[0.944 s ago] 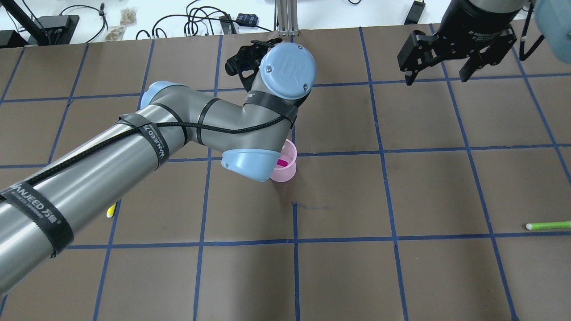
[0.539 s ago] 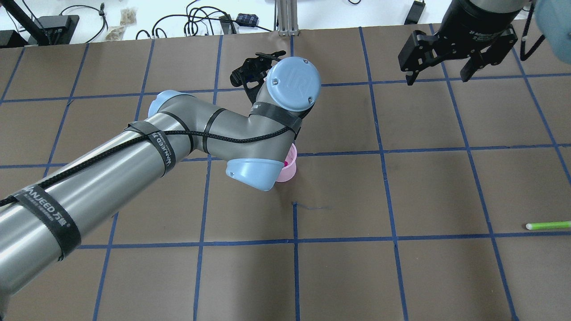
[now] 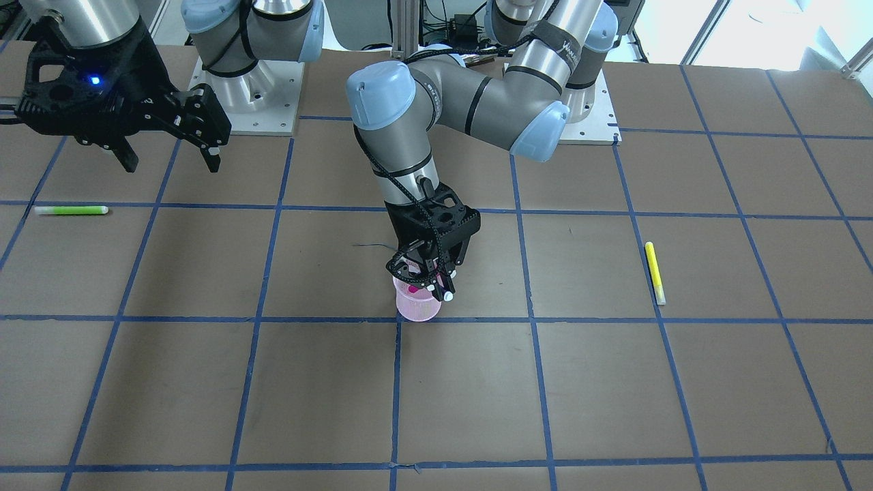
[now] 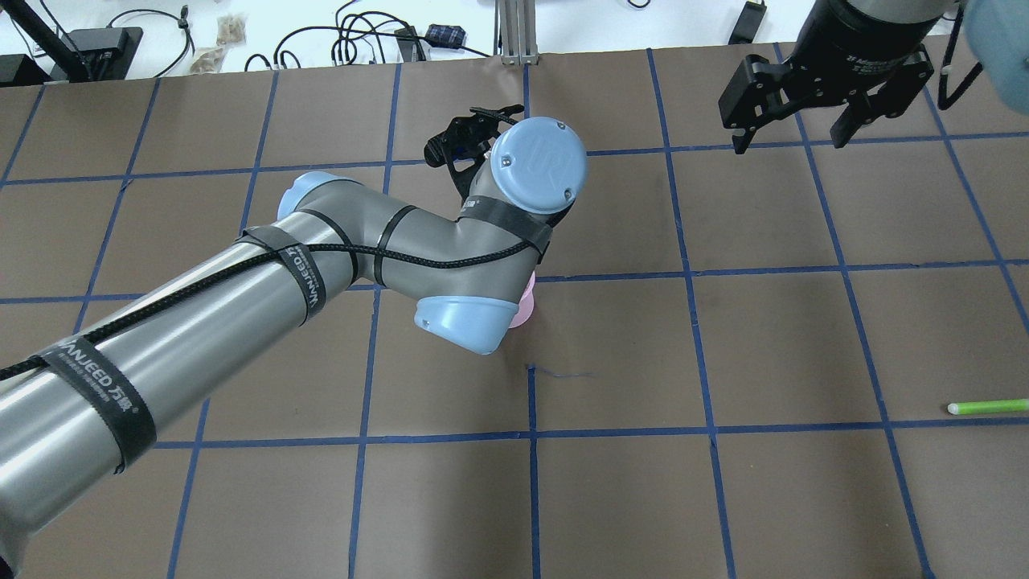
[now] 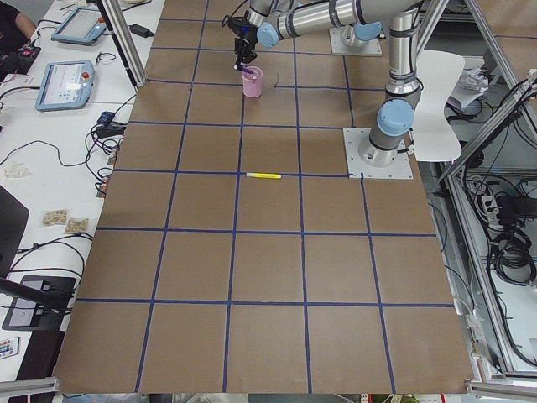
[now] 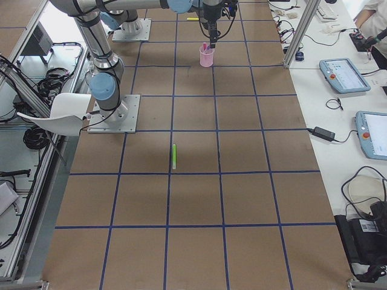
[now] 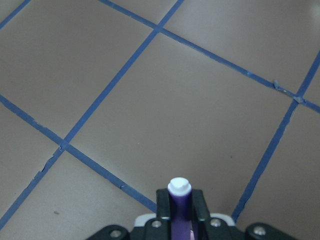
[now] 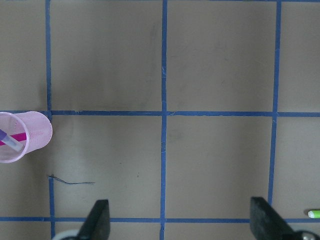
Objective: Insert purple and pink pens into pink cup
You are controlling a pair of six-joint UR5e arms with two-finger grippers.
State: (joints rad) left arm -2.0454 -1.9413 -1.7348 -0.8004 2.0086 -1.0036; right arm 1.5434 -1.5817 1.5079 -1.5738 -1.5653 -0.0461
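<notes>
The pink cup stands upright near the table's middle, on a blue tape line; it also shows in the right wrist view. A pink pen lies inside it. My left gripper is right above the cup, tilted, and shut on the purple pen, whose white cap sticks out past the fingers. A purple and white pen end shows over the cup's mouth in the right wrist view. In the overhead view the left arm hides most of the cup. My right gripper is open and empty, high over the far right.
A green pen lies near the table's right side, at the left in the front view. A yellow pen lies on the left arm's side. Cables and boxes sit past the table's far edge.
My left arm has swung to the right and forward with the purple pen, and now covers more of the cup in the overhead view. The right arm has not moved.
</notes>
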